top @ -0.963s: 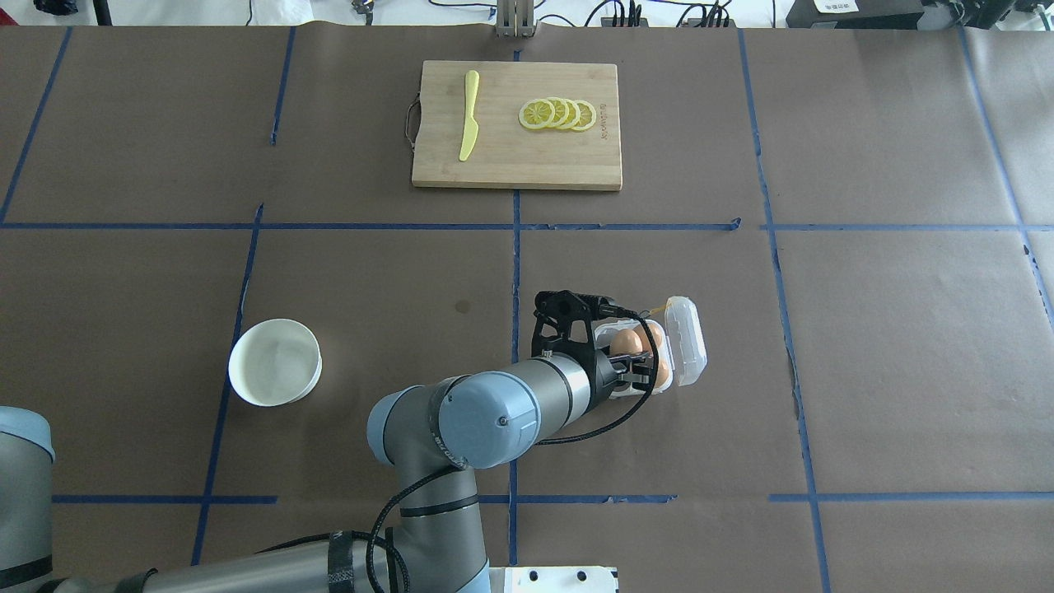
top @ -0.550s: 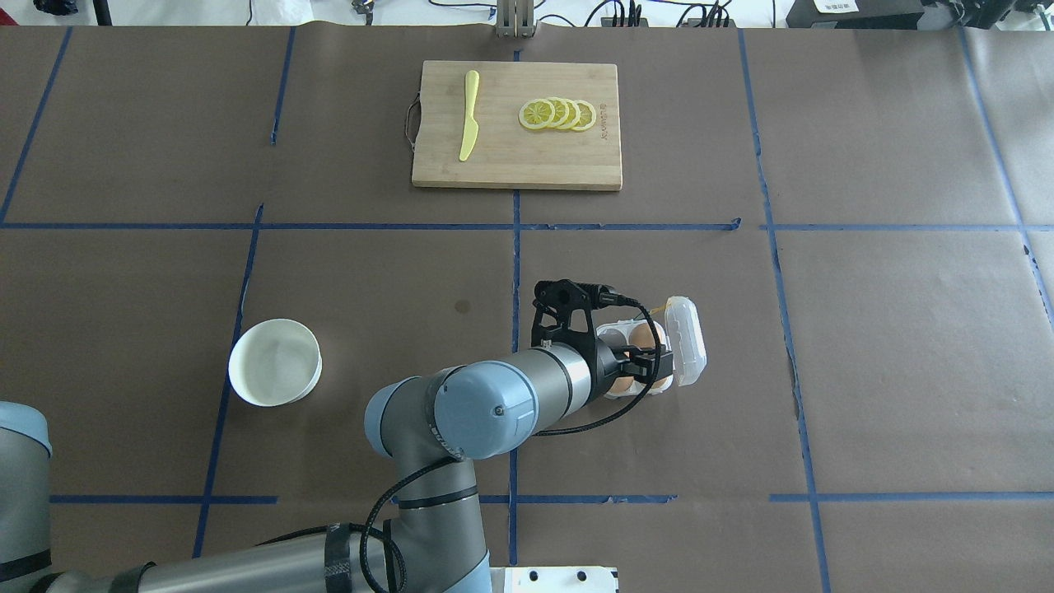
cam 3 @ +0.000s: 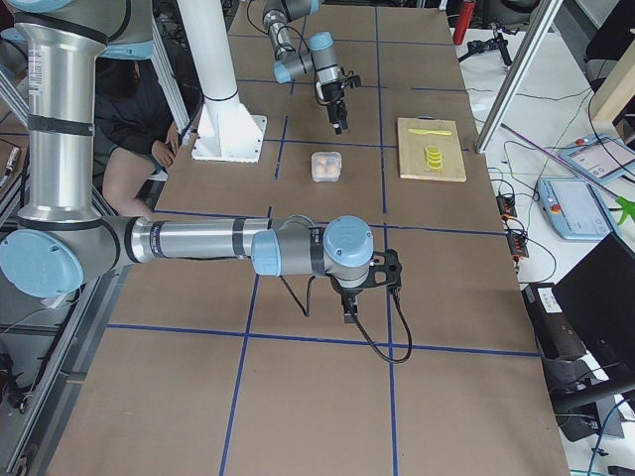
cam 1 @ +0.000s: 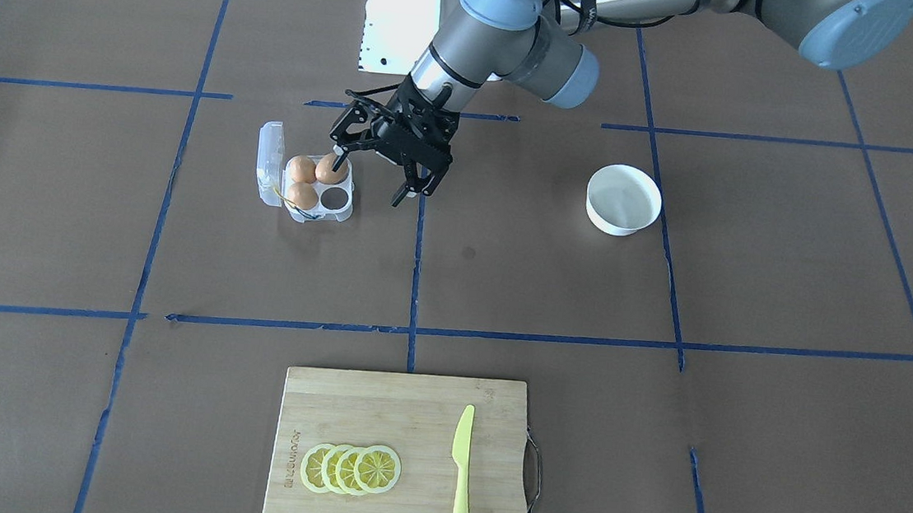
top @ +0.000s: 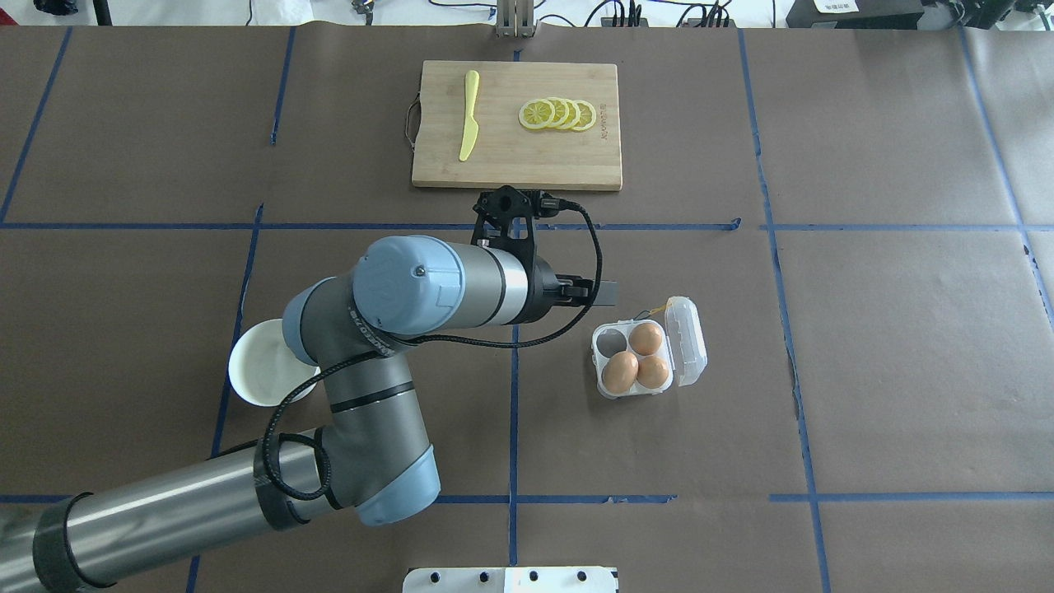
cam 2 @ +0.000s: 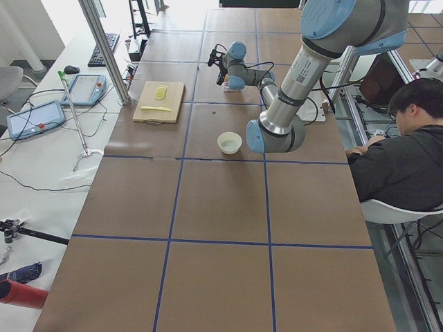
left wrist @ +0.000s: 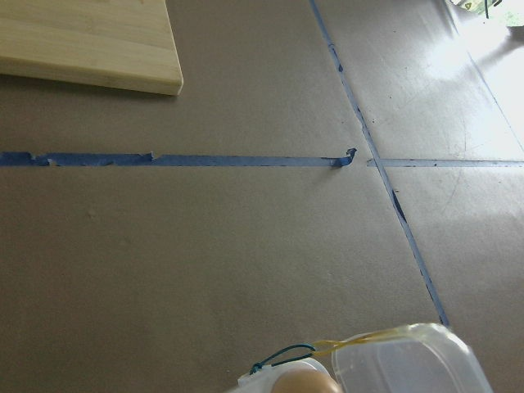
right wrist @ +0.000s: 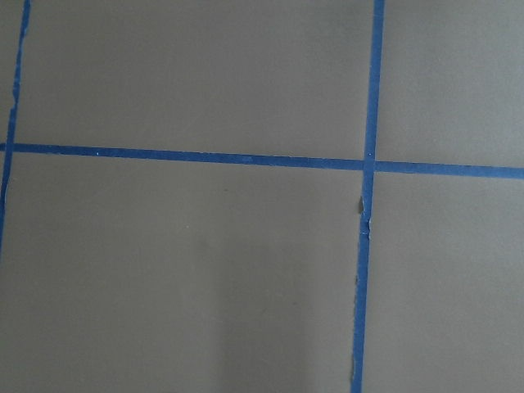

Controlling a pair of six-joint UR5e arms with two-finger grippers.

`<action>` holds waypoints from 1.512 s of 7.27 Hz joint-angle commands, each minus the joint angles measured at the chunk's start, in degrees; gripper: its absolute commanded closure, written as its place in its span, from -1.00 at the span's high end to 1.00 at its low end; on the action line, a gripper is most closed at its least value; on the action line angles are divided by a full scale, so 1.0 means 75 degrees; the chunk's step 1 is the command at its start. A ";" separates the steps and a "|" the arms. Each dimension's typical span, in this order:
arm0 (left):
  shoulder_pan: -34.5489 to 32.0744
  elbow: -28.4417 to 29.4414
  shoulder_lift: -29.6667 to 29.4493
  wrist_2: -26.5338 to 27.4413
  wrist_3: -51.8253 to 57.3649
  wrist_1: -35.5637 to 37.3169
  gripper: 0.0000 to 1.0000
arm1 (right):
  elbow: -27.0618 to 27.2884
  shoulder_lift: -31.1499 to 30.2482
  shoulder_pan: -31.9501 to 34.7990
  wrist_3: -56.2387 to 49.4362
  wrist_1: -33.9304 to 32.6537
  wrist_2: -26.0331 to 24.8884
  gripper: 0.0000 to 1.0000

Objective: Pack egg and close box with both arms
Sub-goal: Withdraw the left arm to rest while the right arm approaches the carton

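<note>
The clear box sits open on the table, its lid folded out to the right. Three tan eggs fill three cells; the far-left cell is empty. In the front-facing view my left gripper is open and empty, raised just beside the box, one finger in front of an egg. The left wrist view shows the lid and yellow loop at its bottom edge. My right gripper shows only in the exterior right view, far from the box; I cannot tell whether it is open or shut.
A wooden cutting board with a yellow knife and lemon slices lies at the far middle. A white bowl stands at the near left, partly under my left arm. A person sits beside the table.
My left gripper was low over the box; it has lifted and drawn back a little to the side. The box now shows uncovered with three eggs in it.
</note>
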 commanded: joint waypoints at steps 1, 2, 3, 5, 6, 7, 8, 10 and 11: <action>-0.0538 -0.1493 0.0787 -0.0396 0.1064 0.1928 1.00 | 0.0561 -0.0028 -0.0880 0.2229 0.1018 -0.0226 1.00; -0.0830 -0.2012 0.0931 -0.0396 0.1614 0.2879 1.00 | 0.0574 -0.0063 -0.1407 0.3226 0.1872 -0.0483 0.96; -0.1274 -0.2388 0.1129 -0.0420 0.2130 0.3213 1.00 | 0.0575 -0.0075 -0.1911 0.4327 0.2797 -0.0555 0.71; -0.2582 -0.3698 0.2822 -0.1152 0.3195 0.3275 0.99 | 0.0586 -0.0110 -0.3081 0.6227 0.4241 -0.0719 -0.01; -0.3183 -0.3901 0.3283 -0.1634 0.3573 0.3275 0.99 | 0.0586 -0.0098 -0.3645 0.7153 0.4991 -0.0778 -0.45; -0.3572 -0.3996 0.3624 -0.1731 0.3960 0.3275 1.00 | 0.0633 -0.0040 -0.4625 0.8055 0.5729 -0.1323 -0.87; -0.4121 -0.4009 0.4010 -0.1802 0.4799 0.3275 1.00 | 0.0830 0.0053 -0.5853 0.9062 0.5992 -0.2408 -1.00; -0.5014 -0.3881 0.4353 -0.2235 0.6383 0.3275 1.00 | 0.0868 0.0520 -0.6578 0.9318 0.5994 -0.2946 -1.00; -0.5040 -0.3868 0.4354 -0.2236 0.6447 0.3275 1.00 | 0.0868 0.0650 -0.6708 0.9318 0.5994 -0.2900 -1.00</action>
